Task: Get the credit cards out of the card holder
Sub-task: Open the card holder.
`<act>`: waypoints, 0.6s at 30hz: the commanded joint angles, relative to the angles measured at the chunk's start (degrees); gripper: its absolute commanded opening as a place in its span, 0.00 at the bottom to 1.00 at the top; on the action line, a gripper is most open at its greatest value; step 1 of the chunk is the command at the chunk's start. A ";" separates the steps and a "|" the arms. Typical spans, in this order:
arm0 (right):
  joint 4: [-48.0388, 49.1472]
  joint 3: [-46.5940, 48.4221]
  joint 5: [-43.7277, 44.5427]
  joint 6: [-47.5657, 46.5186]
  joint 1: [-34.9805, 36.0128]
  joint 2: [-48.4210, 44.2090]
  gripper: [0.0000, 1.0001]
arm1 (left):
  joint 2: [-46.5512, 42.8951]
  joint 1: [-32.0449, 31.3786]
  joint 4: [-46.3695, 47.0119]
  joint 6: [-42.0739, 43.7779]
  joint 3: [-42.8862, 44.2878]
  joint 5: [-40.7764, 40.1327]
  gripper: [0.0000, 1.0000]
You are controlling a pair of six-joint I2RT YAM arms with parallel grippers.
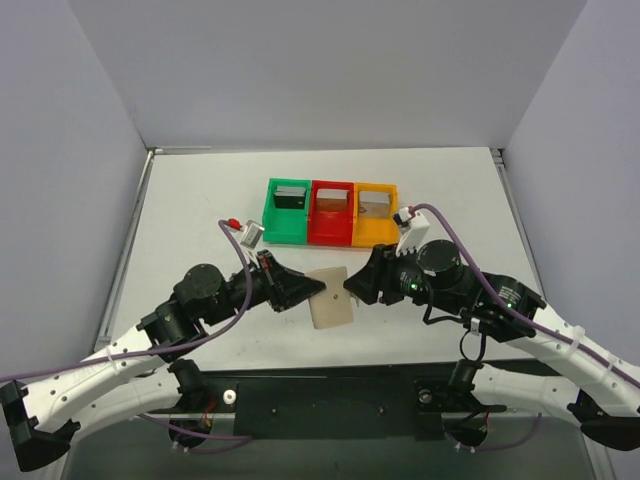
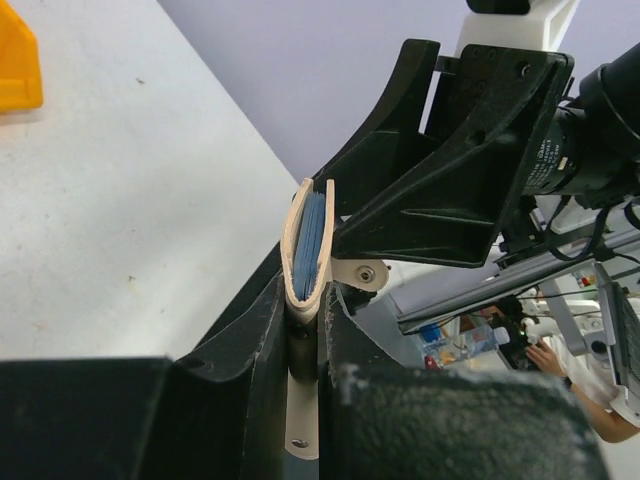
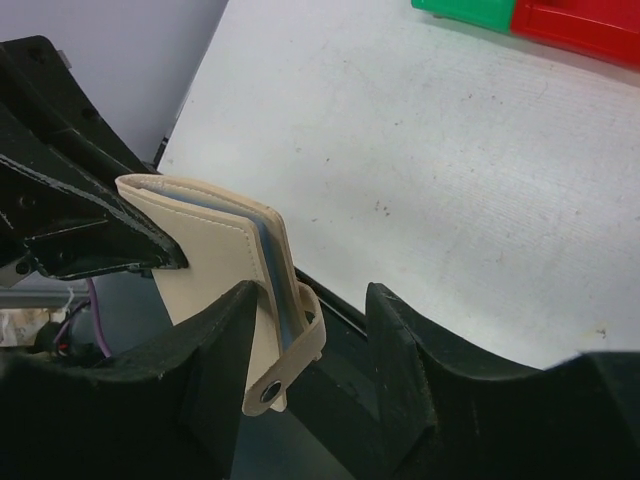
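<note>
Left gripper (image 1: 306, 290) is clenched on the card holder (image 1: 331, 298), pinching its tan cover from the 9 o'clock side in the overhead view. The left wrist view shows the card holder (image 2: 307, 245) folded nearly shut, standing on edge between the two black fingers, with bluish-grey lining visible inside. Right gripper (image 1: 352, 285) meets it from 3 o'clock. In the right wrist view its jaws stand apart, with the holder's (image 3: 215, 250) snap-strap end between them and touching only the finger at 9 o'clock. On the white table (image 1: 200, 200), at 12 o'clock from the holder, a green bin (image 1: 285, 228), a red bin (image 1: 330, 230) and an orange bin (image 1: 375, 230) sit touching in a row. A small block-like object lies in each bin.
</note>
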 commanded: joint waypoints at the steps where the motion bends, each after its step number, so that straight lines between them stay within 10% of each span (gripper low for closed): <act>1: 3.54 -2.04 -2.71 0.39 -0.45 -2.26 0.43 | -1.15 1.73 11.06 -2.93 -1.24 6.19 0.00; 18: 7.24 -5.82 -7.98 2.15 -3.35 -5.51 0.43 | -0.80 7.54 22.93 -10.31 -6.42 14.36 0.00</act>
